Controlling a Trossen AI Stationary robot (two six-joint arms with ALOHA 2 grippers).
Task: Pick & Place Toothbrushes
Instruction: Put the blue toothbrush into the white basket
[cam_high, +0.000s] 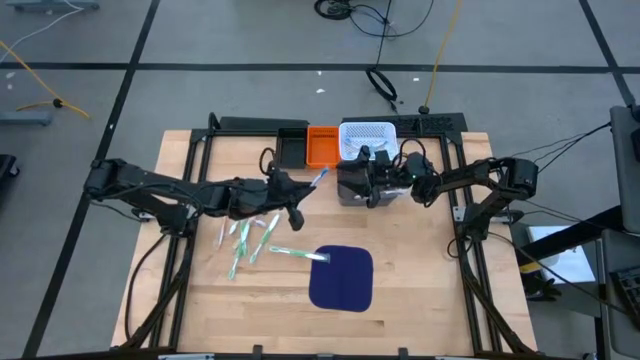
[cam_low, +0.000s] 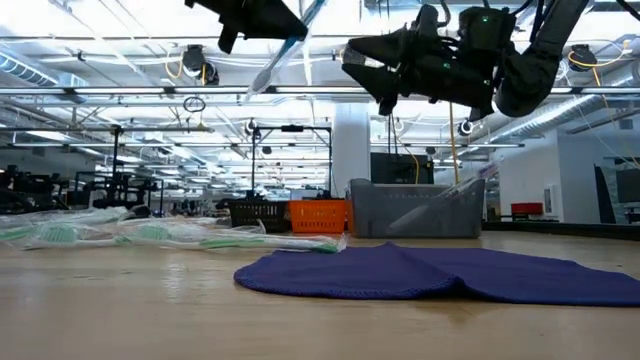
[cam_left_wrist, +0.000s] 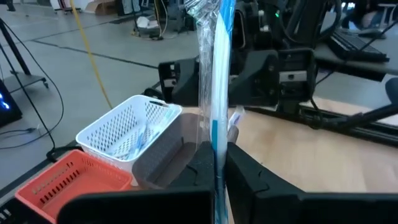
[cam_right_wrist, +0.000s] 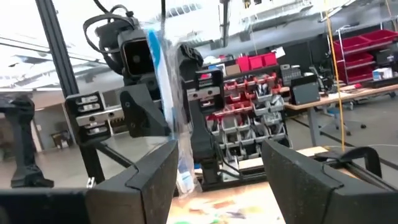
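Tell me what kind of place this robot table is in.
Probably a robotics lab or workshop: a big concrete floor with loose cables, exposed ceiling pipes, and shelves of red parts bins.

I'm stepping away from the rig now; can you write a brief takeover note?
Left pincer: shut on a blue toothbrush, lifted above the table.
Right pincer: open, empty, facing the left one near the bins.
Loose toothbrushes: lying on the table left of the blue mat.
Done: some seem to lie in the white basket.
Left: place the held brush, then the pile.
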